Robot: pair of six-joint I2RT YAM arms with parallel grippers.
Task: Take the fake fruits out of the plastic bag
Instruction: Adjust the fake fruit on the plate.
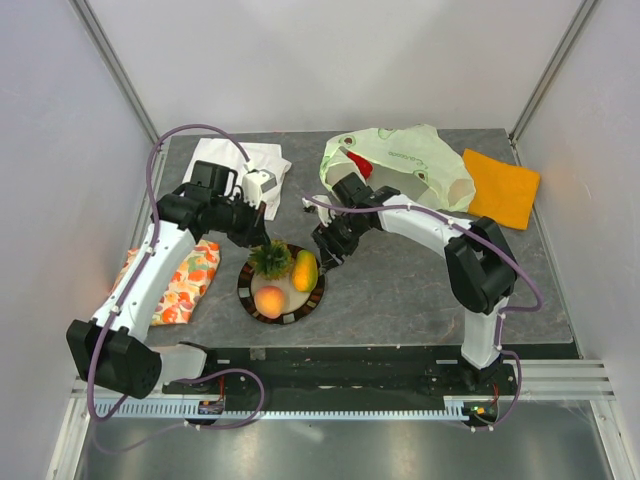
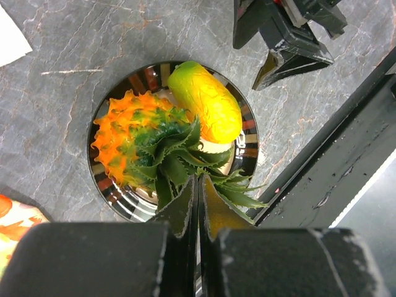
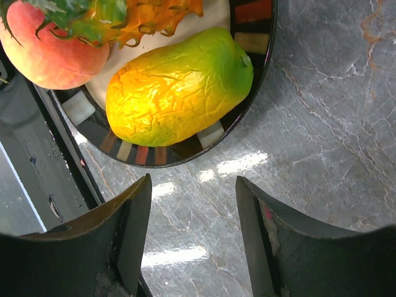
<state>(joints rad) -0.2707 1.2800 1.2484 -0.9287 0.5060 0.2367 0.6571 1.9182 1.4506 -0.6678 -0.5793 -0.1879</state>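
A striped plate (image 1: 247, 283) holds the pineapple (image 1: 270, 258), the mango (image 1: 305, 270) and the peach (image 1: 269, 300). My left gripper (image 1: 262, 235) is shut, its tips at the pineapple's green crown (image 2: 179, 167); I see nothing between the fingers (image 2: 182, 210). My right gripper (image 1: 326, 256) is open and empty, low over the table just right of the plate, close to the mango (image 3: 176, 86). The pale-green plastic bag (image 1: 415, 160) lies at the back right, with a red piece (image 1: 360, 164) at its mouth. The banana is not in view.
A white folded cloth (image 1: 240, 165) lies at the back left, behind the left wrist. An orange-floral cloth (image 1: 185, 280) lies under the left arm. A flat orange cloth (image 1: 500, 187) lies right of the bag. The table's front edge runs just below the plate.
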